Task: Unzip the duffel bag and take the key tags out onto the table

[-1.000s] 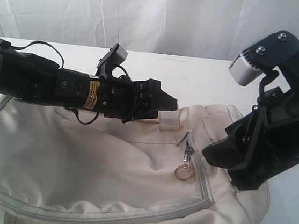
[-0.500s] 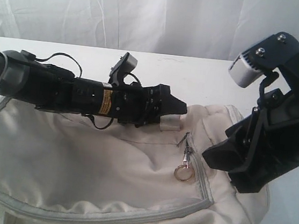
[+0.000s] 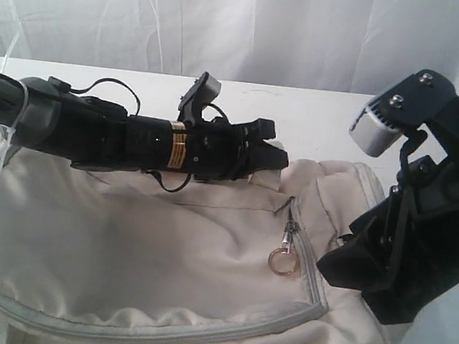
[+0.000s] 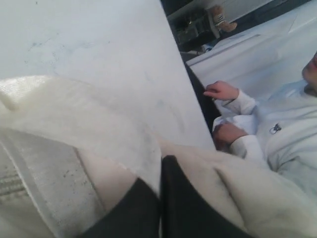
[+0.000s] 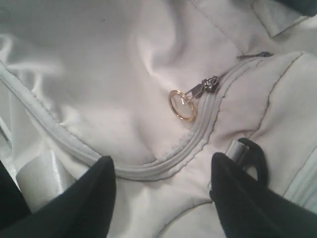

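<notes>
The cream duffel bag (image 3: 145, 254) fills the near table (image 3: 319, 116), and its grey zipper (image 3: 314, 283) is closed. A gold ring pull (image 3: 283, 261) lies on the fabric near the bag's right end, also seen in the right wrist view as the ring pull (image 5: 182, 105). My left gripper (image 3: 277, 155) reaches across the bag's far edge and is shut on a strip of cream webbing (image 4: 99, 124), which runs down between its black fingers (image 4: 143, 208). My right gripper (image 5: 163, 163) hangs open over the zipper's corner, a short way from the ring. The key tags are hidden.
A white curtain (image 3: 230, 23) hangs behind the table. A person in white (image 4: 277, 134) sits beyond the table's edge in the left wrist view. A small black loop with a grey tab (image 5: 252, 158) lies on the bag beside one right finger.
My left arm has slid right along the bag's far edge, and its jaws now cover the cream webbing tab. The right gripper sits slightly lower.
</notes>
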Controlling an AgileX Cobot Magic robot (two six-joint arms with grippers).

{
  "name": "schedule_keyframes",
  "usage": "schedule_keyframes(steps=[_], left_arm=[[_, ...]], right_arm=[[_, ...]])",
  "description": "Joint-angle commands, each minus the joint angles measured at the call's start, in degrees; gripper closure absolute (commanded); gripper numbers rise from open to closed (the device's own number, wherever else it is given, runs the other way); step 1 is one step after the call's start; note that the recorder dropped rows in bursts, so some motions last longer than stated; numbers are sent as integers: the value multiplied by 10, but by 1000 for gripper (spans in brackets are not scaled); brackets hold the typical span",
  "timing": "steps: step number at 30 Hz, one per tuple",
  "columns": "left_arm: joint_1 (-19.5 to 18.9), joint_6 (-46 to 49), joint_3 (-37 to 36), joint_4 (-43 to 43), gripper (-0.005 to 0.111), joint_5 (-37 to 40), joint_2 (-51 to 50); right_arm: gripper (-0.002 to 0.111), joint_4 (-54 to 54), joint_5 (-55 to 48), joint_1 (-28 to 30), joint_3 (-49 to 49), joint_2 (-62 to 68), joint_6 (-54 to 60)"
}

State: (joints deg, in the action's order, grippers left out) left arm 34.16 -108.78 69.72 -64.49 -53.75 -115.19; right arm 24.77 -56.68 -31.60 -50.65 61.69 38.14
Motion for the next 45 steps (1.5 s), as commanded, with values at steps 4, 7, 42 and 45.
schedule_keyframes(steps=[4,7,42,45], left_arm=[[-18,34,4,81,107,-111,32],[-20,39,4,80,107,-113,47],[-20,43,4,78,107,-162,67],[-20,46,4,78,107,-162,67]], right_arm=[[54,-3,39,3,0,16,6],[54,17,40,3,0,36,29],[63,84,244,-16,1,247,-115],[66,84,255,-16,1,247,-115]])
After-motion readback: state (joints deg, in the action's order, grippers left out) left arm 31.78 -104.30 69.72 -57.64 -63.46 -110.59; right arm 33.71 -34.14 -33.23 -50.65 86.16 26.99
